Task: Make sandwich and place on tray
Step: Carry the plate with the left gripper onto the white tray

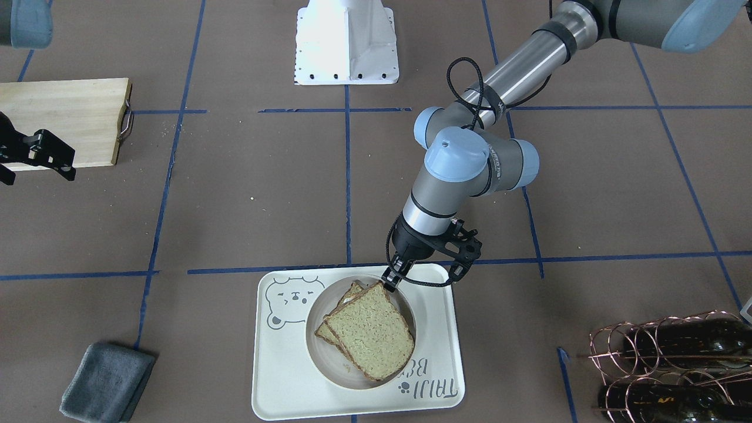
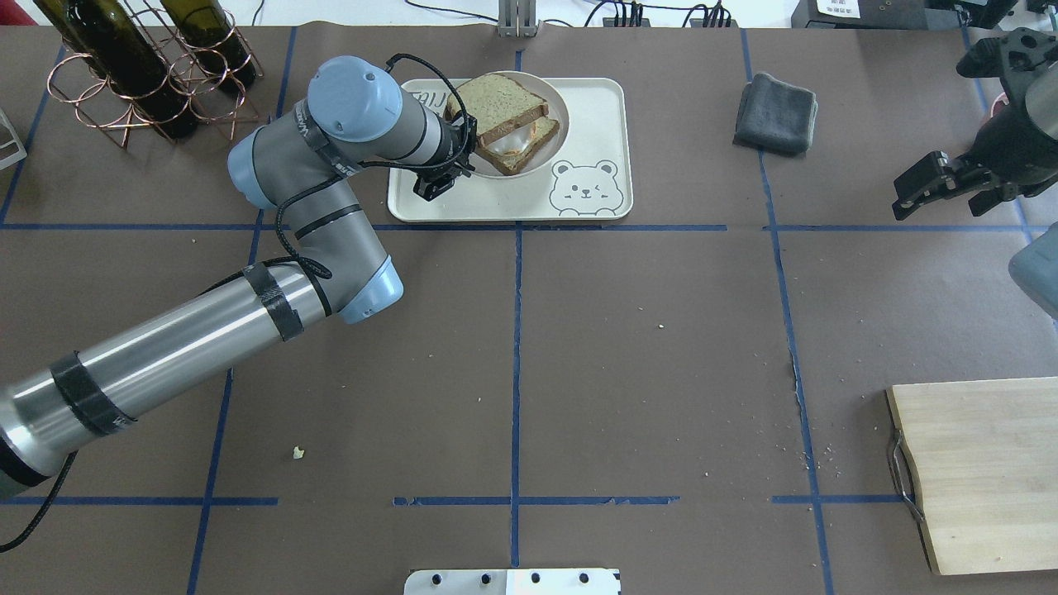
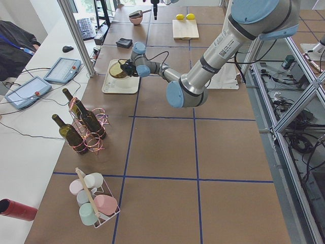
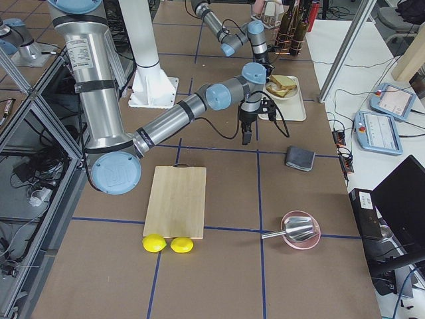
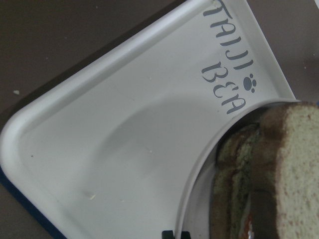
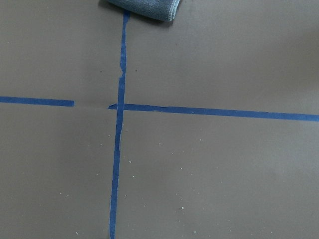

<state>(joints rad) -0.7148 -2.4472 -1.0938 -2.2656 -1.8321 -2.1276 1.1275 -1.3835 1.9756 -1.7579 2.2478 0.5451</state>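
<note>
The sandwich (image 1: 370, 332) lies on a small round plate (image 1: 314, 343) that is held just above the cream bear tray (image 1: 282, 376). It is two grainy bread slices, and white egg (image 2: 512, 142) shows between them in the overhead view. My left gripper (image 1: 392, 281) is at the plate's rim on the robot's side, its fingers close together on the rim. The left wrist view shows the tray (image 5: 124, 149), the sandwich (image 5: 279, 169) and the fingertips (image 5: 168, 234) at the bottom edge. My right gripper (image 2: 942, 198) hangs open and empty over bare table, far from the tray.
A folded grey cloth (image 2: 777, 111) lies beside the tray. A pale wooden board with a metal handle (image 2: 984, 471) is on the right arm's side. A copper rack of wine bottles (image 2: 140, 74) stands beyond the left arm.
</note>
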